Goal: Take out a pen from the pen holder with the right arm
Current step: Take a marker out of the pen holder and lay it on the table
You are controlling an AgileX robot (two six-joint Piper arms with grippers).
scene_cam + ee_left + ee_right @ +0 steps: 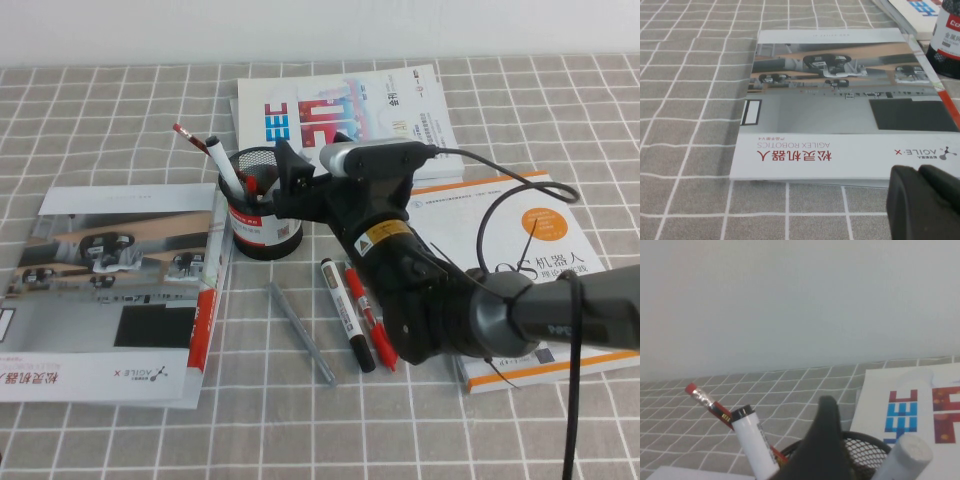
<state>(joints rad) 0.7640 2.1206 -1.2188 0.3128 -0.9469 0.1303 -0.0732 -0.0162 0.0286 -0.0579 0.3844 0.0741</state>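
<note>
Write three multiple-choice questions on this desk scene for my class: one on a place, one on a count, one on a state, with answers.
1. Where is the right gripper?
A. at the pen holder
B. over the orange book
C. parked off the table

2. How many pens lie on the cloth in front of the holder?
A. one
B. three
C. five

3. How does the pencil sit?
A. tip up
B. flat on the table
C. eraser up, leaning out of the holder

Answers:
1. A: it is at the holder's rim.
2. B: one black-capped, one red and one grey lie there.
3. C: its red eraser is the top end.

The left gripper is by the brochure edge.
</note>
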